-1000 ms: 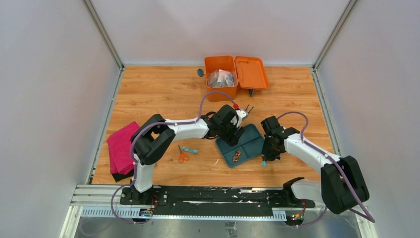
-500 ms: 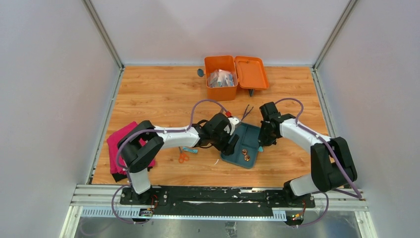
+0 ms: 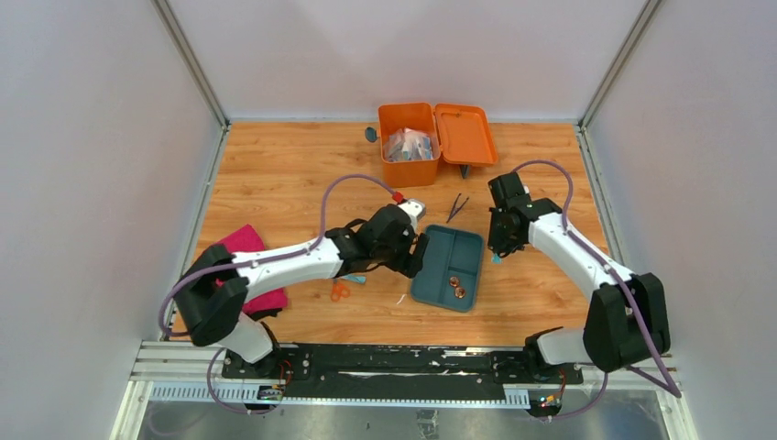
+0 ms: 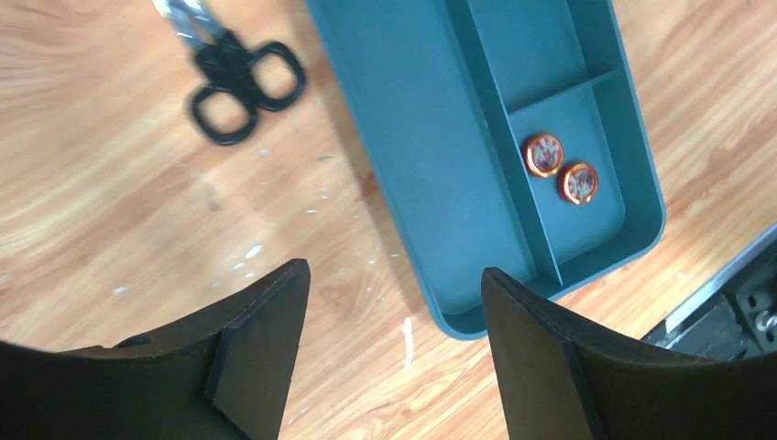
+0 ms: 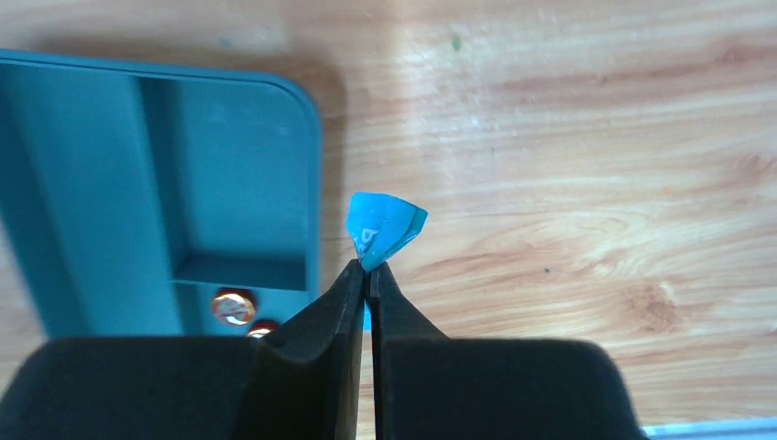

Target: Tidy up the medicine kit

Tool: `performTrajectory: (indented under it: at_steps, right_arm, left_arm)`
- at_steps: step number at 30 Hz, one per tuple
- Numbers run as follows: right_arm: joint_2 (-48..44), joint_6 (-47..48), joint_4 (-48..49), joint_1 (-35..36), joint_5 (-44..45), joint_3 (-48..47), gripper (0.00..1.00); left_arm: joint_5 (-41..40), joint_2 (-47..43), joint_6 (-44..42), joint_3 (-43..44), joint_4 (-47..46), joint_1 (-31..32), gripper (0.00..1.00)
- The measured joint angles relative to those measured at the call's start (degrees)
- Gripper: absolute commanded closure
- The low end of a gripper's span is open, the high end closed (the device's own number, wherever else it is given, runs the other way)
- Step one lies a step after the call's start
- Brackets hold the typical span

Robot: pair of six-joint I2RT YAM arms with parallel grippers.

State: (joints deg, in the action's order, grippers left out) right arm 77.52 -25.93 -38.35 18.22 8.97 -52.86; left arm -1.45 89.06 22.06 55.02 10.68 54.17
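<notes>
Light wooden plank-pattern table [image 3: 293, 174], walled on three sides. Far centre: small orange plastic medicine kit box [image 3: 410, 172], hinged lid open flat to its right, also resting on the wood. Thin dark metal tweezers [image 3: 456, 207] lie between box and flat teal plastic divided tray [image 3: 467, 246], apart from both. Tray sits centre-right, slightly askew. Left of tray: orange-handled scissors [image 3: 339, 291], with small light-blue packet [image 3: 353, 278] just beside them. Tiny white scrap [image 3: 401, 299] near tray's near-left corner. Folded magenta cloth [image 3: 243, 240] at left edge, partly hidden, something black under it.
</notes>
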Motion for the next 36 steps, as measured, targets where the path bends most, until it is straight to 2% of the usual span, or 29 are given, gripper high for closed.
performTrajectory:
  at_steps: [7, 12, 19, 28, 36]
  right_arm:
    - [-2.36, -0.31, 2.27, 0.04, -8.68, -2.97, 0.98]
    - [3.06, -1.51, 4.35, 0.81, -12.50, -3.02, 0.97]
    - [10.71, -2.19, 6.88, 2.43, -14.86, -4.46, 0.96]
    - [16.59, -3.13, 9.27, 4.00, -15.28, -6.86, 0.87]
    - [16.98, -4.50, 9.27, 5.53, -15.28, -6.86, 0.64]
  left_arm:
    - [-14.10, -14.84, 7.48, -2.93, 6.62, -0.52, 0.24]
    - [-21.35, -26.14, 14.34, -10.64, 11.98, -1.03, 0.24]
    - [-26.47, -39.30, 21.94, -20.37, 19.52, -1.18, 0.23]
    - [-28.37, -43.45, 26.71, -22.88, 23.04, -1.18, 0.23]
    - [-28.81, -43.41, 27.71, -22.88, 23.45, -1.18, 0.23]
